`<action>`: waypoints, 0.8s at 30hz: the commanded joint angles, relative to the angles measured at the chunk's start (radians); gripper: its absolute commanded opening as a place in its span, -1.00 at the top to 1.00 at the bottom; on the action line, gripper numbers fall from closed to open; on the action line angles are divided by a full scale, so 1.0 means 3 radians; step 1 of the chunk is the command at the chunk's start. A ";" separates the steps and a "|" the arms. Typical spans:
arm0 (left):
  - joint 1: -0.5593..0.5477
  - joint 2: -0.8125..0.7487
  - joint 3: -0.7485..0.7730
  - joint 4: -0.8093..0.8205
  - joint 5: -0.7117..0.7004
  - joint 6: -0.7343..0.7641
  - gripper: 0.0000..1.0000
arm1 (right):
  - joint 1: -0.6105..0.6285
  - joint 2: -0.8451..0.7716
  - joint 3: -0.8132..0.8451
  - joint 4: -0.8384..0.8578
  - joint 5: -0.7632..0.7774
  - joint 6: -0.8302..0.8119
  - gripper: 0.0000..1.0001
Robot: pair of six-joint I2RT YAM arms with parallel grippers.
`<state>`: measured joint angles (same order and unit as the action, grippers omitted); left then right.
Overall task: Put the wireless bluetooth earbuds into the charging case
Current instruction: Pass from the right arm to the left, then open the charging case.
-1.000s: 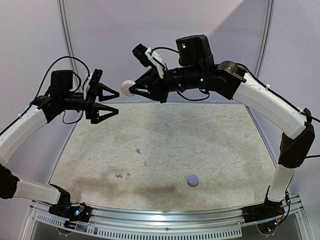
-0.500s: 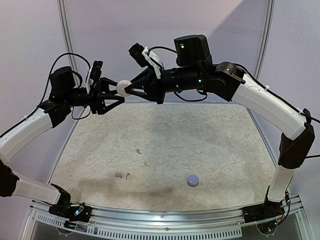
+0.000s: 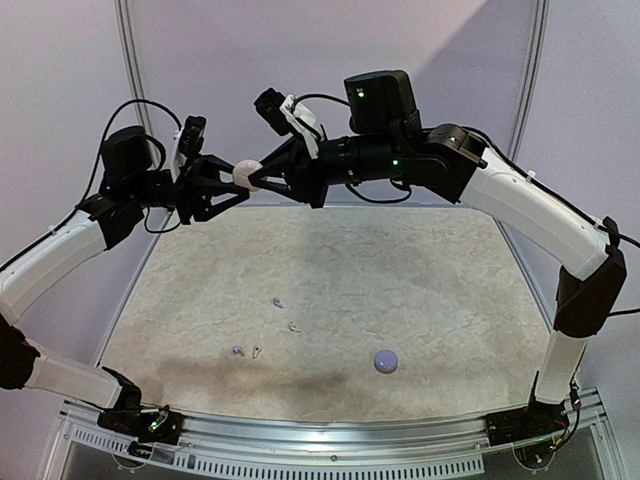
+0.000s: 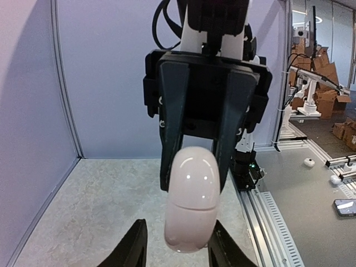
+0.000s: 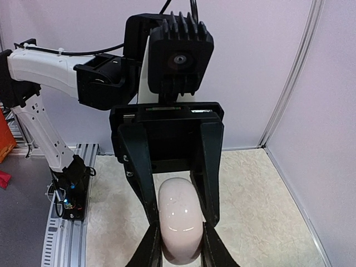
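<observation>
The charging case point(image 3: 245, 174), a glossy pale pinkish-lavender pebble with its lid seam closed, hangs in mid-air above the table's far left. My right gripper point(image 5: 179, 233) is shut on one end of it. My left gripper point(image 4: 178, 223) meets it from the opposite side, jaws narrowed around the other end. In the left wrist view its right finger touches the charging case point(image 4: 192, 203) and a small gap shows at the left finger. Several tiny whitish earbuds point(image 3: 277, 301) lie on the mat far below both grippers, and I hold none of them.
A small round lavender object point(image 3: 385, 361) lies on the speckled mat point(image 3: 430, 290) near the front. The tiny earbuds lie left of it. Lavender walls close the back and sides. A metal rail point(image 3: 330, 435) runs along the near edge.
My left gripper has moved right to the case and narrowed its wide-open jaws around it. The right gripper, still holding the case, has shifted slightly left.
</observation>
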<state>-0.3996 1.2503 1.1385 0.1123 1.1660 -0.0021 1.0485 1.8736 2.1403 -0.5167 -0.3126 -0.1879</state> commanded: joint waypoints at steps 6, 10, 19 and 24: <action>-0.0085 0.0051 0.0041 0.0129 0.0097 -0.0034 0.71 | 0.0024 0.0088 0.0100 -0.0070 0.0102 -0.0003 1.00; -0.0085 0.0044 0.0022 0.0167 0.0090 -0.0044 1.00 | 0.0028 0.0103 0.0097 -0.0087 0.0095 -0.0003 0.93; -0.0086 0.0003 0.0060 -0.0341 0.0063 0.0960 1.00 | 0.0016 0.0084 0.0088 0.0004 0.0413 -0.0010 -0.43; -0.0103 -0.0006 0.0132 -0.0768 0.0069 0.1472 1.00 | -0.0050 0.0094 0.0086 0.0052 0.0574 0.0063 -0.42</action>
<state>-0.4126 1.2537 1.1458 0.0044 1.1763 0.2726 1.0462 1.8805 2.1494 -0.5228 -0.2066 -0.1875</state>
